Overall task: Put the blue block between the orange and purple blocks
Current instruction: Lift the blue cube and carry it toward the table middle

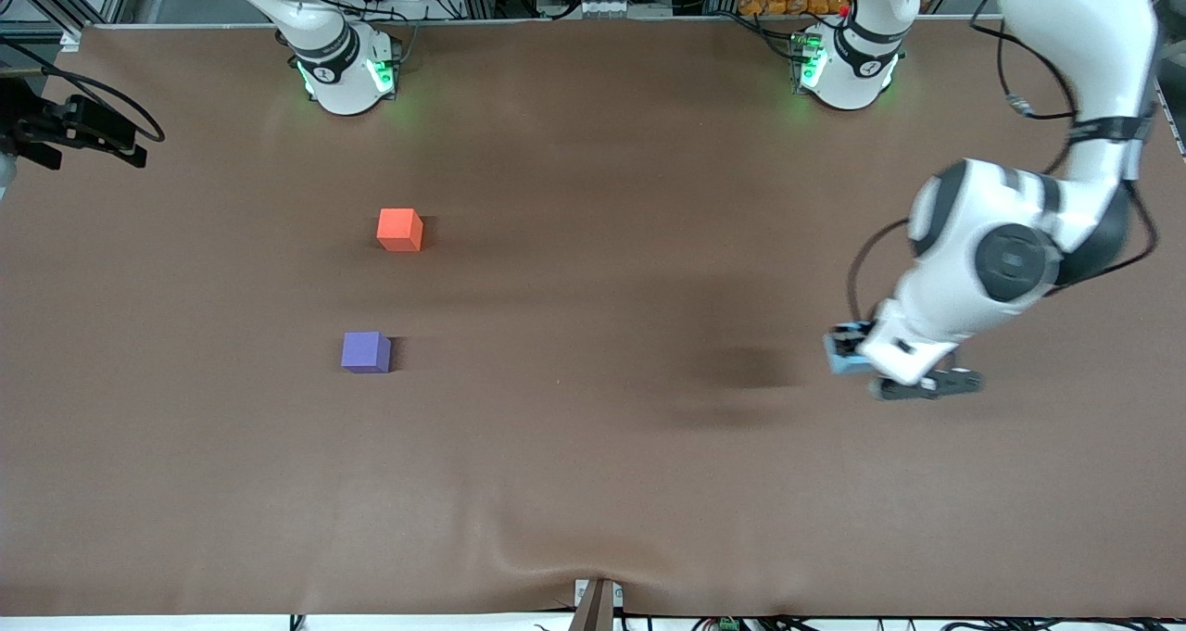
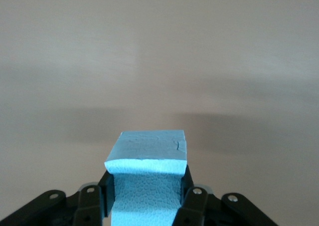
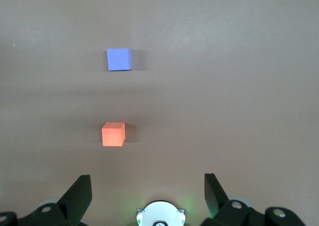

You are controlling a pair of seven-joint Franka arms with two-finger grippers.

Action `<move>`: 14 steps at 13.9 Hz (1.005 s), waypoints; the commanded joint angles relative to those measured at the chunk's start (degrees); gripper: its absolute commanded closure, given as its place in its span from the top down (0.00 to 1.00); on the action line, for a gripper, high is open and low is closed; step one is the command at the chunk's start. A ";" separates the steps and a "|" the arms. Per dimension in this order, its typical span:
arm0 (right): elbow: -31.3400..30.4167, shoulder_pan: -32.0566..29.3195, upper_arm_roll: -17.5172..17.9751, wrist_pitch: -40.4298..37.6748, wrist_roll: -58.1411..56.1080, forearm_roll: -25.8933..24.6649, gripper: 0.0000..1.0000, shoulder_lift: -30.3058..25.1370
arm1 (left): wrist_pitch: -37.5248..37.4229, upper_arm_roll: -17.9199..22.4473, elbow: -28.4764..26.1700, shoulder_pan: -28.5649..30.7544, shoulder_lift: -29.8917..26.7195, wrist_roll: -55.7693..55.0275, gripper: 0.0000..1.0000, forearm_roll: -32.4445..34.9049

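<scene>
My left gripper (image 1: 857, 358) is shut on the light sky-blue block (image 1: 841, 360) and holds it above the bare mat toward the left arm's end of the table. In the left wrist view the blue block (image 2: 147, 151) sits between the two black fingers (image 2: 192, 196). The orange block (image 1: 399, 230) and the purple block (image 1: 366, 352) stand apart on the mat toward the right arm's end, the purple one nearer the front camera. My right gripper (image 3: 148, 183) is open and empty, high over its own base; its view shows the orange block (image 3: 113, 134) and the purple block (image 3: 119, 59).
The brown mat (image 1: 593, 483) covers the whole table. A gap of about two cube widths lies between the orange and purple blocks. My black right gripper with cables (image 1: 83, 131) shows at the edge at the right arm's end.
</scene>
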 commanded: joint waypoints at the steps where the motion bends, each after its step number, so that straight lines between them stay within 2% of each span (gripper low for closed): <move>1: 0.58 -1.03 0.67 -0.83 -0.51 -0.25 1.00 0.43 | -1.16 0.40 3.06 -9.17 3.08 -8.48 0.00 0.50; 7: 0.58 -0.94 0.67 -0.83 -0.51 -0.17 1.00 0.43 | -0.02 1.98 14.84 -31.15 16.35 -28.80 0.00 1.29; 11: 0.58 -0.94 0.67 -0.83 -0.42 -0.17 1.00 0.43 | 4.19 7.77 15.03 -40.65 17.77 -33.73 0.00 1.29; 14: 0.58 -1.03 0.59 -0.83 -0.51 -0.17 1.00 0.43 | 7.80 10.33 15.12 -44.01 19.43 -37.07 0.00 1.29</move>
